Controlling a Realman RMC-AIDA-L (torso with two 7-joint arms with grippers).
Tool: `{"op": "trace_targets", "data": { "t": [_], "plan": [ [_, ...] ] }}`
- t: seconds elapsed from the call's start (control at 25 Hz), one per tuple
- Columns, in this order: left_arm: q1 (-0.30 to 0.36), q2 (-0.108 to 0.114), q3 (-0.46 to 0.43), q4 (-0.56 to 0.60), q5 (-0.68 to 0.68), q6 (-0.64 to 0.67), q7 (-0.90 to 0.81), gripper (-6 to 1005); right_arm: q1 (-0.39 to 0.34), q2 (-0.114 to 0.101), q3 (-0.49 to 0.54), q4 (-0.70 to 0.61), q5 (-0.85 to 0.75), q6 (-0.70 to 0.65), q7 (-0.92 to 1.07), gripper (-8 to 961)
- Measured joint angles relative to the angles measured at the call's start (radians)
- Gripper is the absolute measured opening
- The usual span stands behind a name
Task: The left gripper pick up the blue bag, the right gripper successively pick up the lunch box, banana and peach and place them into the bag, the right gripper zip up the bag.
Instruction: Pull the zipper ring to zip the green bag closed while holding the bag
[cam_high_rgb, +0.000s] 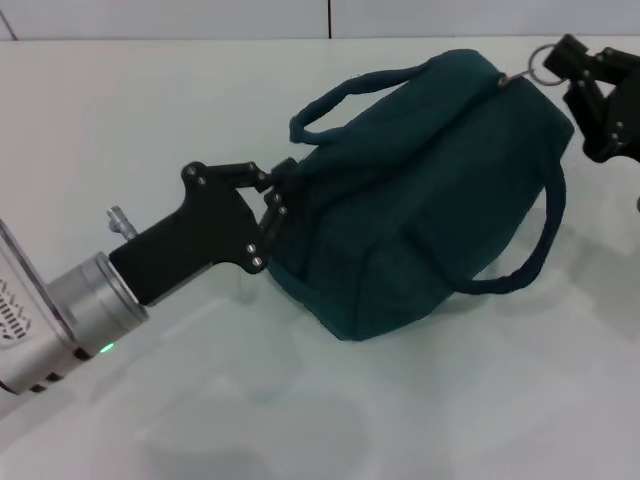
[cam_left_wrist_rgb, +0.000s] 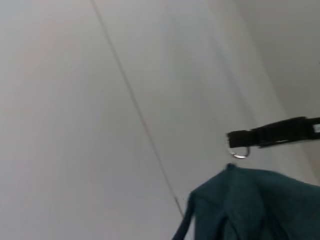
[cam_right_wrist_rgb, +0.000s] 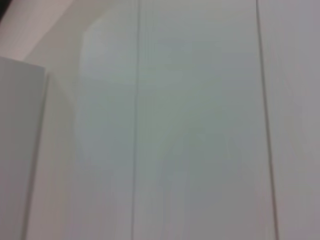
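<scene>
Nearest the head camera, the left end effector (cam_high_rgb: 272, 215) reaches in on its silver wrist and pinches the near end of the blue bag (cam_high_rgb: 420, 220), its fingers closed on the fabric beside one handle. That grip looks meant to anchor the bag so it cannot slide while its far end is pulled. The bag lies on the white tabletop (cam_high_rgb: 150, 120), bulging and apparently zipped shut along its top; the lunch box, banana and peach are nowhere in sight, so they are probably inside.

At the bag's far end, the right end effector (cam_high_rgb: 565, 55) holds the silver ring pull (cam_high_rgb: 541, 64) of the zipper, fingers narrowed onto it. The left wrist view shows the same ring (cam_left_wrist_rgb: 239, 152) hanging from the black fingers just above the bag's corner (cam_left_wrist_rgb: 250, 205). With the pull at the end of the seam, the zipping step seems nearly or fully done. The two end effectors sit at opposite ends of the bag, keeping it taut.
</scene>
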Motion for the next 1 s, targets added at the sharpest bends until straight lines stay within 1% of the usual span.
{"op": "trace_targets", "data": {
  "t": [0.24, 0.36, 0.44, 0.56, 0.68, 0.76, 0.84, 0.92, 1.0],
  "plan": [
    [0.028, 0.003, -0.001, 0.059, -0.013, -0.001, -0.076, 52, -0.009, 0.000, 0.001, 0.010, 0.023, 0.001, -0.005, 21],
    [0.029, -0.005, -0.002, 0.053, -0.016, -0.002, -0.054, 52, -0.009, 0.000, -0.015, 0.011, 0.022, -0.005, -0.009, 21],
    [0.027, -0.011, 0.000, 0.031, -0.018, -0.002, -0.007, 52, -0.009, 0.000, -0.023, 0.011, 0.022, -0.008, -0.011, 21],
    [0.013, -0.013, -0.001, -0.038, -0.028, 0.001, 0.069, 53, -0.009, 0.001, -0.028, 0.011, 0.021, -0.009, -0.012, 21],
    [0.009, -0.014, -0.003, -0.083, -0.082, 0.023, 0.073, 53, -0.009, 0.001, -0.030, 0.010, 0.021, -0.011, -0.012, 21],
    [0.011, -0.014, -0.003, -0.104, -0.120, 0.048, 0.044, 93, -0.009, 0.001, -0.035, 0.009, 0.020, -0.011, -0.012, 21],
    [0.016, -0.011, -0.002, -0.110, -0.153, 0.078, -0.044, 132, -0.009, 0.001, -0.039, 0.009, 0.020, -0.011, -0.012, 21],
    [0.016, -0.007, 0.001, -0.088, -0.161, 0.094, -0.157, 172, -0.009, 0.002, -0.040, 0.010, 0.020, -0.012, -0.012, 21],
    [0.013, -0.003, 0.011, -0.036, -0.152, 0.106, -0.294, 211, -0.009, 0.002, -0.040, 0.010, 0.020, -0.012, -0.013, 21]
  ]
}}
